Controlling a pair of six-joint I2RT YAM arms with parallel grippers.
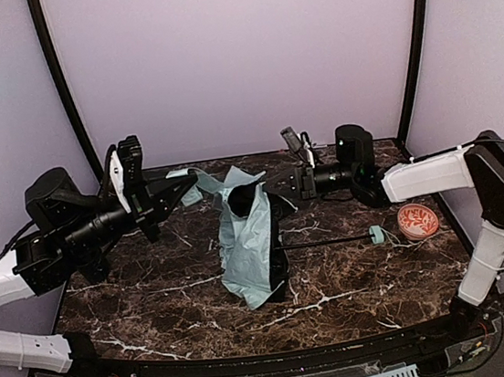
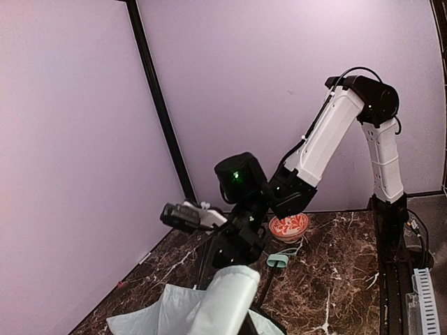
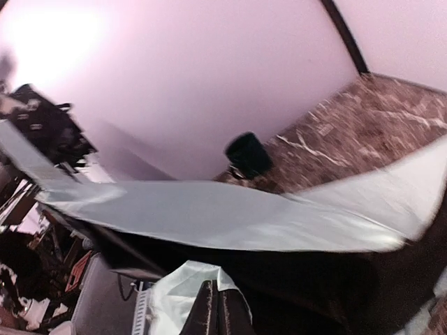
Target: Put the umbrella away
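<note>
Umbrella state: the umbrella [image 1: 251,239] is not put away. Its mint cloth is loose and crumpled, black lining shows, and nothing is rolled or strapped.
Umbrella place: it sits on the table [image 1: 154,292], between the two grippers and lower than both, with one peak of cloth raised toward them.
Shaft: the thin black shaft [image 1: 328,242] shows bare. It runs out below the right gripper to the handle [image 1: 378,235], which lies flat on the table.
Left gripper: the left gripper [image 1: 181,190] is raised off the table. A corner of cloth hangs lifted at its tip, so I judge it clenched on the umbrella. In its own wrist view the cloth covers the fingers.
Right gripper: the right gripper [image 1: 294,183] is raised just beside the black lining. Its fingers [image 3: 209,314] look pressed together, but the wrist view is blurred and I cannot tell whether any cloth is pinched between them.
Done: by my reading, nothing beyond a hold on the cloth.
Left to do: probably gathering the cloth round the shaft, collapsing the shaft and fastening the strap. No place to stow it is in view.
Dish: a red-patterned dish [image 1: 418,220] sits just past the handle, below the right arm.
</note>
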